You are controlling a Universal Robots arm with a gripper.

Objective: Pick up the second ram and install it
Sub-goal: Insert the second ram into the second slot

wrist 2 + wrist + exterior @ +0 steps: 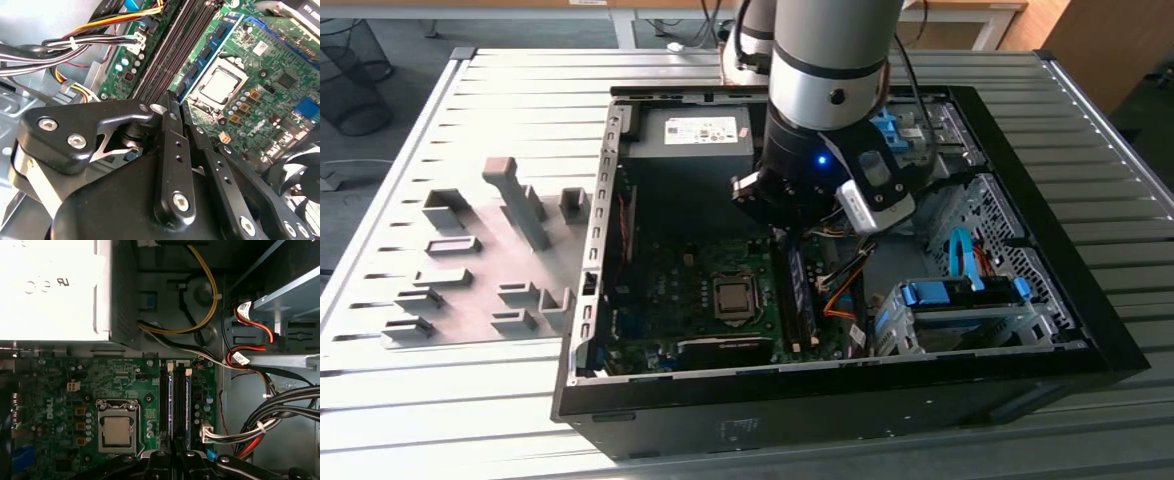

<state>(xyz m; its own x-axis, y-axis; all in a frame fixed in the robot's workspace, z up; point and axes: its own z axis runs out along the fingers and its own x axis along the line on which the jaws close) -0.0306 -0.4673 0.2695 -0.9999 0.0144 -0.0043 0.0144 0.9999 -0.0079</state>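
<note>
**claw at the end of the ram, over the slots**

the claw [175, 102] is low inside the open case [1067, 300], right above the memory slots [175, 400] beside the cpu [116, 430]. in both wrist views its two fingers look pressed together, but they are closed on something thin, most likely the ram. the ram [205, 55] stands on its edge in the slot row on the cpu side, with its blue board and dark chips showing, and the claw tips are at its near end. in the exterior view the ram [795, 290] runs along the board away from the claw. i cannot tell if it is fully seated.

to do this step well, i think the push should go straight down, in line with the slot and not sideways. both ends should sink evenly, so the latches can close. the cables [90, 40] lie near and should stay free.
</note>
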